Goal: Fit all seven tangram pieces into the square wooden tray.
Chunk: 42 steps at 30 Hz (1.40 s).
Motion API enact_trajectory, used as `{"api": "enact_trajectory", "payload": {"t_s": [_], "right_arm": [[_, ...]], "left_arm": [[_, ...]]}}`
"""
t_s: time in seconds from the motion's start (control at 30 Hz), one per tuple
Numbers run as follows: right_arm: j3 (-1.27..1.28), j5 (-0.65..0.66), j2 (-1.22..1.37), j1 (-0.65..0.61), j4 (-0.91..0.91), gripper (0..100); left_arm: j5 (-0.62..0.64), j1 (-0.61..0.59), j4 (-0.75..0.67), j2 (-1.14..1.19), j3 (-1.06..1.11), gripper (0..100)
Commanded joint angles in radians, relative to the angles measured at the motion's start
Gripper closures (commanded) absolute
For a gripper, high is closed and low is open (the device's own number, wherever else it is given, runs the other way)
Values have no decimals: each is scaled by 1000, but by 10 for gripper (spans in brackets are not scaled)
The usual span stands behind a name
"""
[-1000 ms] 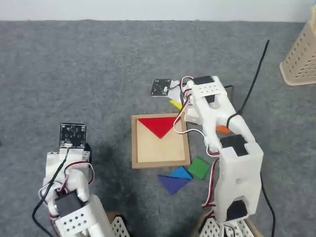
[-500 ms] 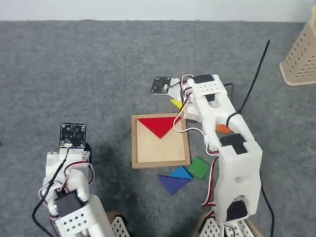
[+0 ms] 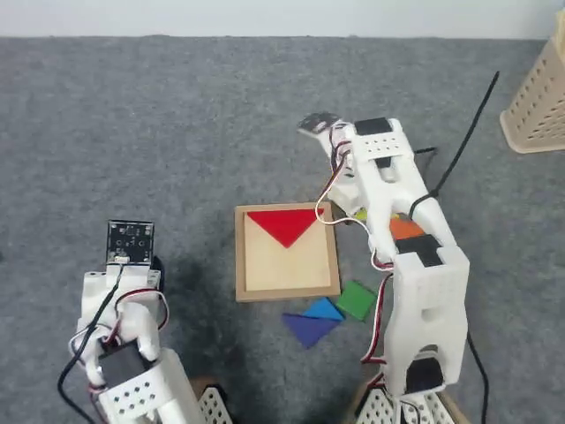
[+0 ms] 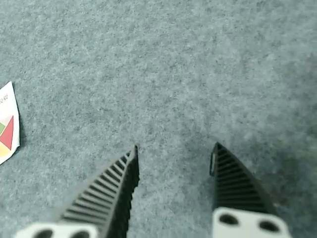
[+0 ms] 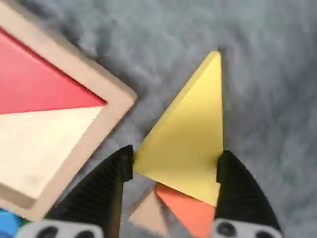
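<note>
It looks like a robot lab. A left robot arm (image 3: 124, 353) and a right robot arm (image 3: 415, 265) sit on a grey carpet table (image 3: 177, 115) by a white wall (image 3: 265, 18).

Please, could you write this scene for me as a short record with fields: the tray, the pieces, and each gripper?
tray: square wooden tray on grey carpet
fitted: red triangle only, one of seven
right gripper: closed on yellow triangle, beside a tray corner
left gripper: open over bare carpet
loose, by the right arm: orange piece, tan piece
loose, on the tray's side nearest the arm bases: green piece, light blue triangle, dark blue triangle
</note>
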Motion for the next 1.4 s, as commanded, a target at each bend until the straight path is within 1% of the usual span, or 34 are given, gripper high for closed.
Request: {"api": "enact_trajectory", "payload": {"t_s": [0.0,0.2,0.33,0.43,0.53,0.6,0.8,0.93,1.0,1.17,1.37], "right_arm": [[-138,-77,-31,15,108,860],[-316,-84,-54,7,255,948],[-338,-80,-50,16,271,951],[-328,-58,-8,7,271,899],[-321,35,48,-31,266,798],[-321,68,77,-47,243,763],[-321,115,179,-25,160,742],[-321,117,243,12,124,744],[-321,141,262,30,120,744],[-321,183,268,41,119,743],[-322,155,228,16,94,742]], "left_arm": [[-6,6,2,-9,-5,782],[-6,6,2,-9,-5,782],[-6,6,2,-9,-5,782],[-6,6,2,-9,-5,782],[-6,6,2,-9,-5,782],[-6,6,2,-9,-5,782],[-6,6,2,-9,-5,782],[-6,6,2,-9,-5,782],[-6,6,2,-9,-5,782],[-6,6,2,-9,-5,781],[-6,6,2,-9,-5,781]]}}
